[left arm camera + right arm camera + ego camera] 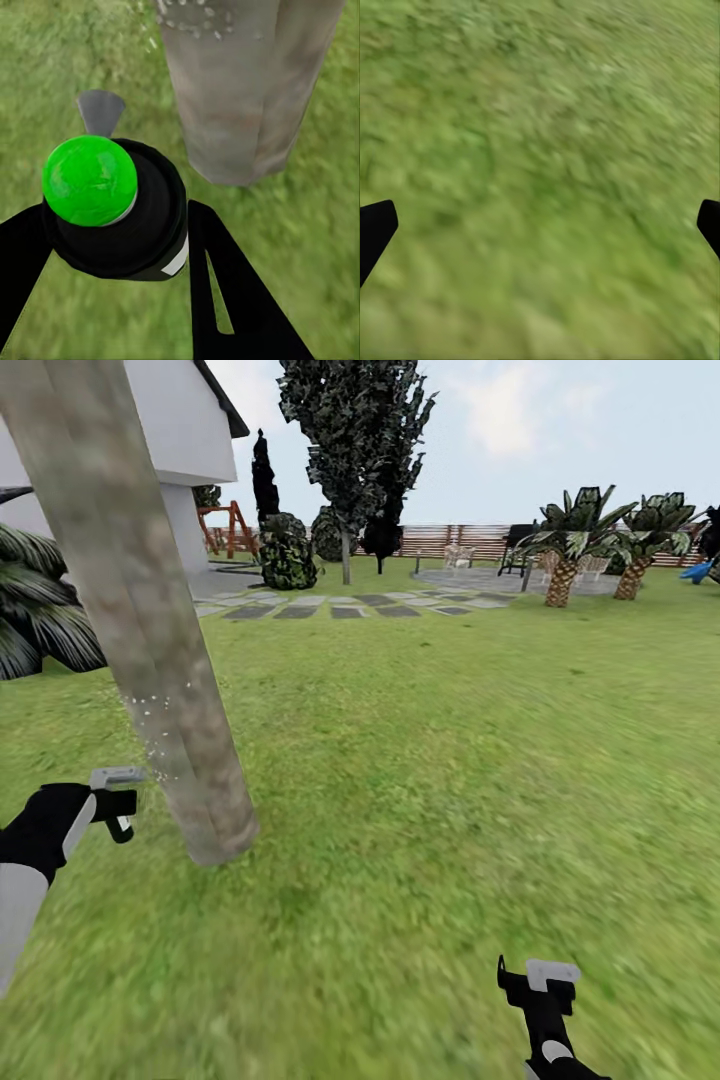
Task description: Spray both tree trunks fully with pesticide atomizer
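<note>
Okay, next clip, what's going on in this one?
The robot stands on the grass beside a thick grey-tan tree trunk. Its left claw is shut on the pesticide atomizer, a black bottle with a green cap, nozzle aimed at the trunk. White pesticide specks dot the bark. The right claw hangs open over bare lawn.

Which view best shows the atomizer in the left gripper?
The left wrist view: the atomizer, with its green cap and grey nozzle, sits close-up between the fingers, near the trunk. The head view gives a small side glimpse; the right wrist view shows grass.
</note>
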Controlling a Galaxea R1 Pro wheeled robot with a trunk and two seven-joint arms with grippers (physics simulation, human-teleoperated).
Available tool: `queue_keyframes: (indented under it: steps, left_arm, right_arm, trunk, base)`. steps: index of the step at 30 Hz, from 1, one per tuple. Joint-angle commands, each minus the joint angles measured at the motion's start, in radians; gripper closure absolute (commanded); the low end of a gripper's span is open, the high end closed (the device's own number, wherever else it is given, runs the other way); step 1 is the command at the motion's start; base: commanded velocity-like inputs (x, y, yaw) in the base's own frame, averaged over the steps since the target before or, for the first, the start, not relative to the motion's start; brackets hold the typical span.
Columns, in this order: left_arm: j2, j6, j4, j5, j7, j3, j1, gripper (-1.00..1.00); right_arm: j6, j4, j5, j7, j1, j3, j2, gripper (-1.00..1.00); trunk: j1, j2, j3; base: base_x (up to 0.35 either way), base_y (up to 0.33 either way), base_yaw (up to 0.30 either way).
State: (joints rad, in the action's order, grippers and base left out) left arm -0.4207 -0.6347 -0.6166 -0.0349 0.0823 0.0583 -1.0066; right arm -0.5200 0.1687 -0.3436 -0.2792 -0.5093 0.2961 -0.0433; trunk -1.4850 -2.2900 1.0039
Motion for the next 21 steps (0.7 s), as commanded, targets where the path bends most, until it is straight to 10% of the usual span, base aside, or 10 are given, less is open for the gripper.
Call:
queue_keyframes:
  steps: [1,8,21]
  left_arm:
    - [0.002,0.0,-0.002,-0.003,-0.02,0.0,-0.001,1.0]
    - [0.055,0.025,0.002,-0.012,-0.084,0.0,0.003,1.0]
    - [0.053,0.057,0.012,-0.007,-0.099,0.004,0.041,1.0]
  right_arm:
    - [0.0,0.0,0.0,0.0,0.0,0.0,-0.001,-1.0]
    - [0.0,0.0,0.0,0.0,0.0,0.0,-0.001,-1.0]
    - [0.0,0.0,0.0,0.0,0.0,0.0,-0.001,-1.0]
  trunk:
    - [0.0,0.0,0.0]
    - [0.0,0.0,0.0]
    - [0.0,0.0,0.0]
  base:
    - [0.0,0.0,0.025]
    - [0.0,-0.147,0.003]
    - [0.0,-0.272,0.016]
